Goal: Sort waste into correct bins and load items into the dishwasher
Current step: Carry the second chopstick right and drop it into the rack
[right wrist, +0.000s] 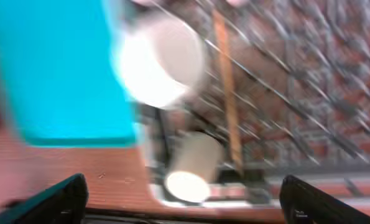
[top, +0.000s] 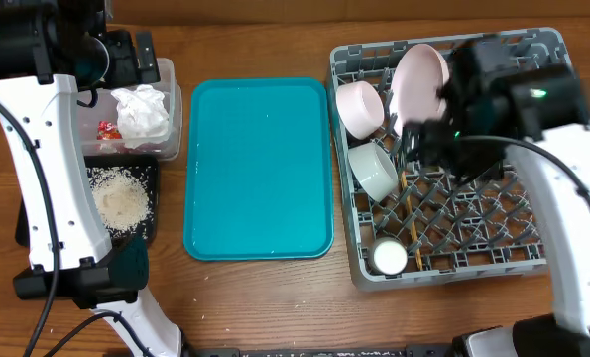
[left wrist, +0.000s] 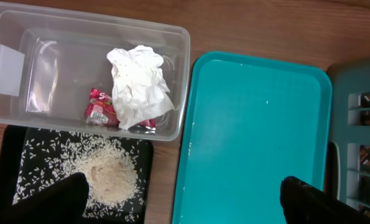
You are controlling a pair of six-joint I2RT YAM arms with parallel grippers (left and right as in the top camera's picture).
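Both gape wide, empty: we see the left pincer (left wrist: pixel 181 186) by the clear tub (left wrist: pixel 60 68), right pincer (right wrist: pixel 181 186) over the dish rack (right wrist: pixel 334 81).

Blur smears the right wrist view, and overhead the right arm (top: pixel 505 95) covers part of the dish rack (top: pixel 473 230).

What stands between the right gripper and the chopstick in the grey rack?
Nothing visible. The right gripper hangs open above the rack, and the chopstick lies uncovered on the lattice. The white cup and pale bowl sit beside it, not over it. The view is blurred.
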